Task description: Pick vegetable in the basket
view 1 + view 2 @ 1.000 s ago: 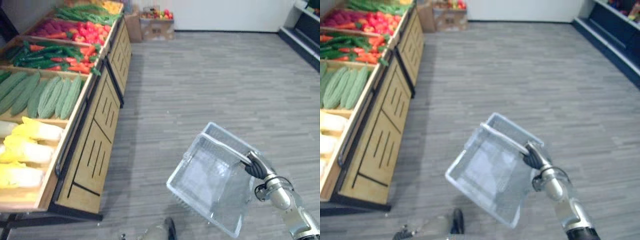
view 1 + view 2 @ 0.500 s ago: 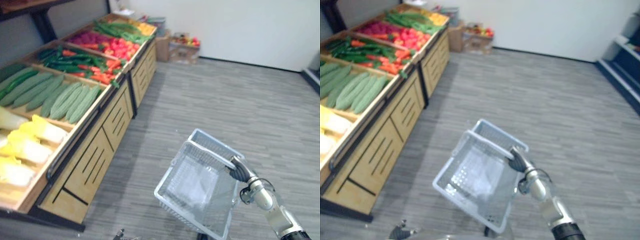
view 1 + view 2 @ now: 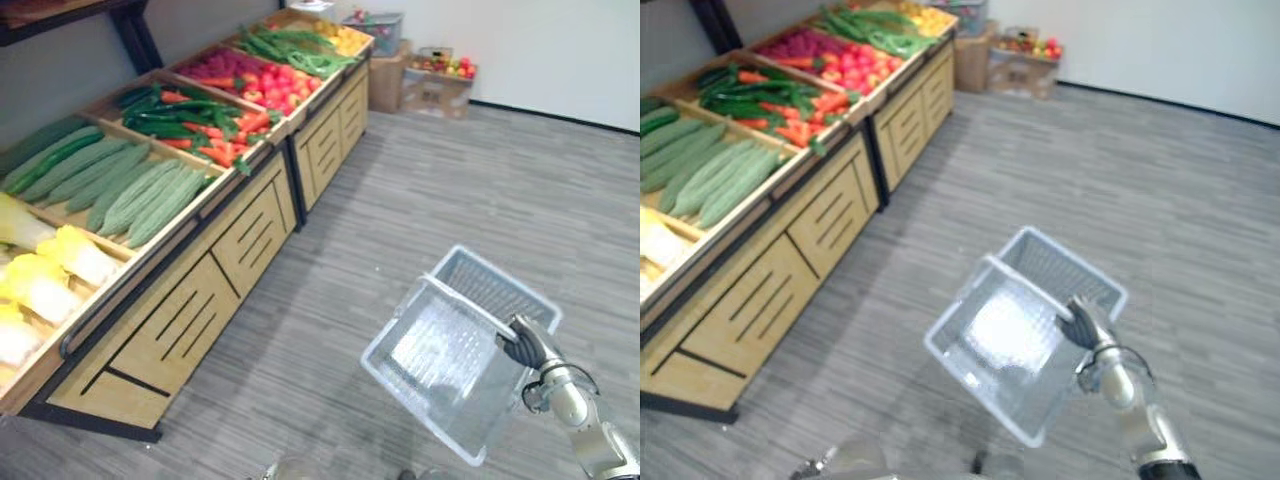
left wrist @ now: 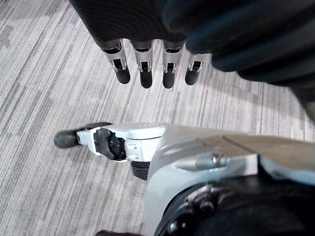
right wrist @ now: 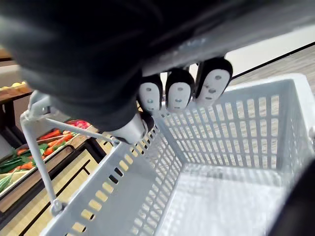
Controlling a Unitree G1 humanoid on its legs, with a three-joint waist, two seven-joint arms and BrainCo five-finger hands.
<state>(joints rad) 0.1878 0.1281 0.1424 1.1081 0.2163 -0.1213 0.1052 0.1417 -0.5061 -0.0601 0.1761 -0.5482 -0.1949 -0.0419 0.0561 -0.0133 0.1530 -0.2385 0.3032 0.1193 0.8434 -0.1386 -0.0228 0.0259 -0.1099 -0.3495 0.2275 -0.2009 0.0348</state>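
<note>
Pale slotted plastic basket [image 3: 495,290], tilted, hanging from right hand [image 3: 522,346]

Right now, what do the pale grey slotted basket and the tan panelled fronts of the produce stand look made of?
Pale grey slotted basket: likely moulded plastic, smooth semi-gloss; even slots, soft sheen. It hangs from the right hand. Tan panelled stand fronts: probably light wood or veneer, matte, with dark edging, possibly metal.

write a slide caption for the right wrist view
Right hand curled round the handle of an empty white basket, vegetable stand beyond.
</note>
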